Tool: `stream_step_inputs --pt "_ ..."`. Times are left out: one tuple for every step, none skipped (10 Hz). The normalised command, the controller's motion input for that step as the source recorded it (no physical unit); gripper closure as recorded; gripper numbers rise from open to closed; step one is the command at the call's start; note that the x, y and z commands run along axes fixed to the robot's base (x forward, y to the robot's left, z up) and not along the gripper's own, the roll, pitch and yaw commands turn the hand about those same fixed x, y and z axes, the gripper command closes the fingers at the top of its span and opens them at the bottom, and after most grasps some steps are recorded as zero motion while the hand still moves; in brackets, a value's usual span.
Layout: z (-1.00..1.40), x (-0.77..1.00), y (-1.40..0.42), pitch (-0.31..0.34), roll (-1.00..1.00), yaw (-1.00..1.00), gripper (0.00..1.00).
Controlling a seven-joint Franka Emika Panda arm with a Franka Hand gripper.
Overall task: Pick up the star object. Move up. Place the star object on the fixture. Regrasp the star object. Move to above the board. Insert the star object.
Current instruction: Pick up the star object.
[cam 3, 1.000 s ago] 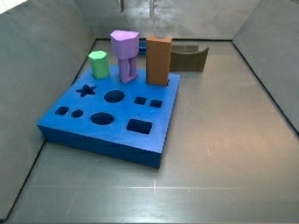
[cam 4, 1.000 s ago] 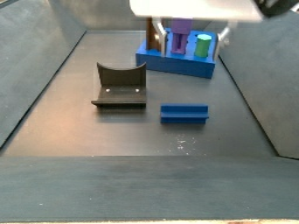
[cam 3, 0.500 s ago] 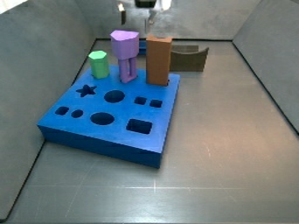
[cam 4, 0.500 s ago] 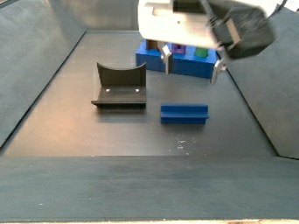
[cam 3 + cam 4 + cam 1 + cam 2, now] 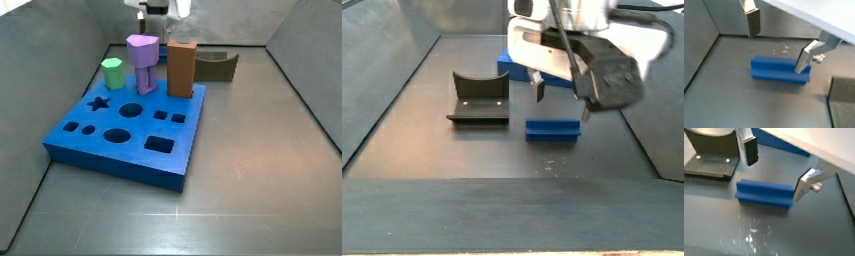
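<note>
Just right of centre in a side view, nearest of the task's things: star object [image 5: 552, 130], flat on its side on the grey floor [image 5: 462, 160], long axis across the frame. Shows in both wrist views as a short blue bar with ridged flanks [image 5: 779, 70], untouched, clear of everything else.

Directly above it: pincer [image 5: 563, 100], spread wide, holding nothing. Off-centre over the bar in both wrist views, one silver finger [image 5: 749, 150] by its right end and the opposite finger [image 5: 805, 184] past the far long side, pads above the bar, not in contact.

Left of the bar in the same side view, near but apart: fixture [image 5: 478, 100], dark, curved notch facing up, empty.

Farther back, mostly hidden behind the pincer: board [image 5: 513, 66]. Sits centre-left in a side view [image 5: 127, 130], star hole [image 5: 98, 101] on its left side open and waiting. Along its far edge, upright: green peg [image 5: 112, 73], purple peg [image 5: 142, 62], orange-brown peg [image 5: 182, 68]. Pincer only just visible at the top edge of that frame [image 5: 158, 10].

Handling, as a judgement: looks rigid and light, probably moulded plastic, not fragile. Ridged star profile liable to roll or twist between flat pads unless these land on opposing faces. Best taken across the long sides near mid-length, so neither end droops. Smooth-looking surface, so a firm squeeze advisable.

Brands, labels, writing: none legible on any piece.
</note>
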Motion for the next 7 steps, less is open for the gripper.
stream_step_inputs --pt "-0.3 0.01 0.0 0.0 -0.12 -0.94 0.0" --pt "-0.34 0.0 -0.02 0.0 -0.08 -0.99 0.0" --pt "-0.32 0.0 -0.03 0.0 -0.09 -0.99 0.0" --pt "-0.38 0.0 -0.05 -0.063 -0.11 -0.95 0.0" --pt "-0.52 -0.03 -0.04 -0.093 -0.1 -0.95 0.0" --pt "-0.52 -0.03 -0.04 -0.096 -0.1 -0.95 0.0" --pt "-0.49 -0.03 -0.05 -0.119 -0.11 -0.93 0.0"
